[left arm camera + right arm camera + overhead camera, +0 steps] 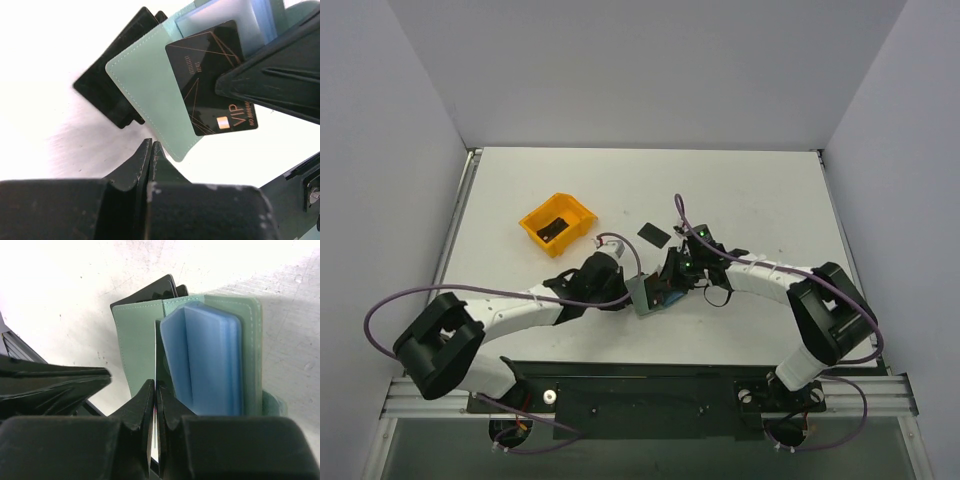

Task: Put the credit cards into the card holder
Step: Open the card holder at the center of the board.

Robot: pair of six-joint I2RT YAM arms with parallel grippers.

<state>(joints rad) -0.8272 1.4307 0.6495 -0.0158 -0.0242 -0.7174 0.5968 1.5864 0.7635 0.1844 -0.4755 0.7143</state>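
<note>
The sage-green card holder (644, 297) lies open at the table's middle, its light-blue pockets (210, 360) fanned out. My right gripper (155, 386) is shut on a black credit card (207, 75) marked VIP, whose top edge sits at the mouth of a pocket. In the right wrist view this card runs edge-on between the jaws. My left gripper (151, 144) is shut, its tips right at the holder's lower corner (182, 150), with nothing visible between them. Black cards (112, 95) lie partly under the holder. Another black card (655, 234) rests flat on the table behind it.
An orange bin (558, 222) with a dark card inside stands at the back left. The left gripper's fingers (55, 382) reach in from the left of the right wrist view, close to the holder. White walls close in the table.
</note>
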